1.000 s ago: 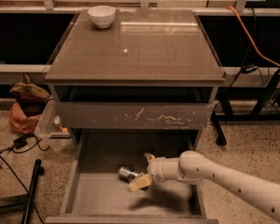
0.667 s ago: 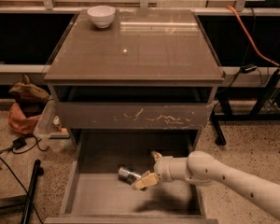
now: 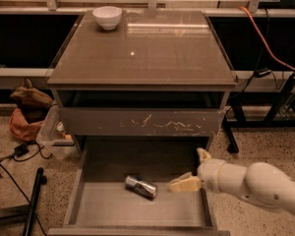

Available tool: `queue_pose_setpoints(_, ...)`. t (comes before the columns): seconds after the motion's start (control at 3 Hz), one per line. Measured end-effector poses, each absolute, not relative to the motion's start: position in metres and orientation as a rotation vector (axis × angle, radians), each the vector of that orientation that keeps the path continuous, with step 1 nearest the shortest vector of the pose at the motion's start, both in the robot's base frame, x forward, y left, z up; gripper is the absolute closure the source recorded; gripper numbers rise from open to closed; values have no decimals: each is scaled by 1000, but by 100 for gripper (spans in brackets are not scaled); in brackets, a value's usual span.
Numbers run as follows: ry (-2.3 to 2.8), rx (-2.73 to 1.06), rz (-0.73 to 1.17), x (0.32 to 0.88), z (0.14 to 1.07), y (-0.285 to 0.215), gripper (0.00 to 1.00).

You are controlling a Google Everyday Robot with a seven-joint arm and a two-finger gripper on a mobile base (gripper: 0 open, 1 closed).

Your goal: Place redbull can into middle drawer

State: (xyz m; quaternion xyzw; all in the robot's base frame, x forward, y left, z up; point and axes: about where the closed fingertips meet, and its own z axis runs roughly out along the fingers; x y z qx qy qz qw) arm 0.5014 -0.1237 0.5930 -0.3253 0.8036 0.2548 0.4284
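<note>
The redbull can [image 3: 141, 186], slim, silver with bluish patches, lies on its side on the floor of the open middle drawer [image 3: 137, 211], near the middle. My gripper [image 3: 188, 171] is at the drawer's right side, just right of the can and apart from it. It is open and empty. One cream finger [image 3: 183, 184] points left toward the can; the other [image 3: 203, 155] points up. My white arm comes in from the lower right.
The drawer above has a scratched front panel [image 3: 140, 122] and is closed. A white bowl [image 3: 107, 17] stands on the cabinet top at the back left. A clear bin [image 3: 53, 132], a red bag [image 3: 24, 123] and cables lie on the floor at left.
The gripper has drawn back to the right. The can now lies alone on the drawer floor.
</note>
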Motion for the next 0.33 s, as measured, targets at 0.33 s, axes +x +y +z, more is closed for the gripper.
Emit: queue_pose_setpoints(0.33, 1981, -736, 451, 477, 685, -169, 0)
